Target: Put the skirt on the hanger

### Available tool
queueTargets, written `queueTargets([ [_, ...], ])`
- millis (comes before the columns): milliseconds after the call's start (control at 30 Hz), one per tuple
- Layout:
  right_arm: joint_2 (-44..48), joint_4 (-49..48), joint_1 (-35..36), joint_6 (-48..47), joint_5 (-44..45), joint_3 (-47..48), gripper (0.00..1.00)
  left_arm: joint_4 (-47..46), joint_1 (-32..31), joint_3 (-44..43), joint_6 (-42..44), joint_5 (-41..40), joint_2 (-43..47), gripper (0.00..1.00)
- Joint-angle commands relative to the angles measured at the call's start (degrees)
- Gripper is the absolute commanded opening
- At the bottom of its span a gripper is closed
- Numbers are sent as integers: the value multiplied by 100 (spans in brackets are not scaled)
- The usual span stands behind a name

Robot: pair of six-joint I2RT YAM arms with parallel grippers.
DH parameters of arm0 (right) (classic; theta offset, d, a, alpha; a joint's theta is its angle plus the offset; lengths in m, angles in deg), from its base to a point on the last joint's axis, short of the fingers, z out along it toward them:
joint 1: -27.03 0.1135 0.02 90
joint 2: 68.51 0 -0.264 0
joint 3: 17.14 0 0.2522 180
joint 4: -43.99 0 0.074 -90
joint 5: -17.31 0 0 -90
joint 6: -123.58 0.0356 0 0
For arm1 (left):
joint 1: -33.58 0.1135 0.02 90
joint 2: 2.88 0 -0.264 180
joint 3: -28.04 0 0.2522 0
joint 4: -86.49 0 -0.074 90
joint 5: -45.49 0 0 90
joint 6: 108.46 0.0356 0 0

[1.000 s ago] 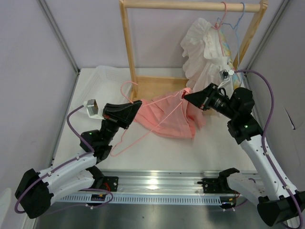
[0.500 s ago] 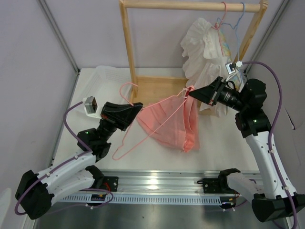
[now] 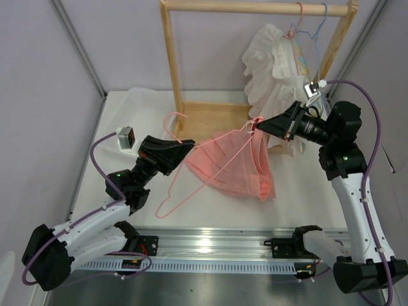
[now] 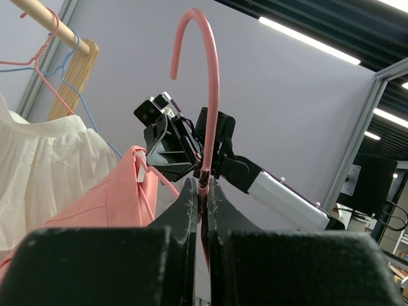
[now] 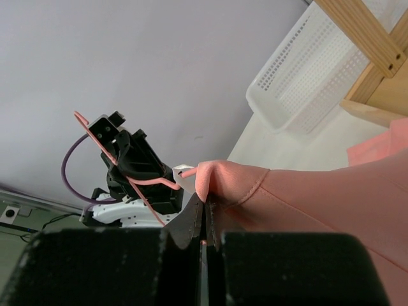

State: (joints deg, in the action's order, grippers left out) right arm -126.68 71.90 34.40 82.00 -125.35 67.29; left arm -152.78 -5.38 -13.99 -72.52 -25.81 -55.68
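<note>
I see the skirt's matt, pleated cloth pinched by my right fingers, and the hanger's smooth, faintly glossy wire between my left fingers.

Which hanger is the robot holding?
The pink hanger that is off the rail, its neck pinched in the left gripper. The other pink hanger and the blue hanger hang on the wooden rail.
</note>
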Motion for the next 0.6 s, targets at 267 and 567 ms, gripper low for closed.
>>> queueTargets([
  [267,-80,306,-157,-104,-95,596,0,-2382,11,-284,-421,714,375,0],
  [567,-150,685,-246,-307,63,632,0,-2250,11,-117,-307,661,612,0],
])
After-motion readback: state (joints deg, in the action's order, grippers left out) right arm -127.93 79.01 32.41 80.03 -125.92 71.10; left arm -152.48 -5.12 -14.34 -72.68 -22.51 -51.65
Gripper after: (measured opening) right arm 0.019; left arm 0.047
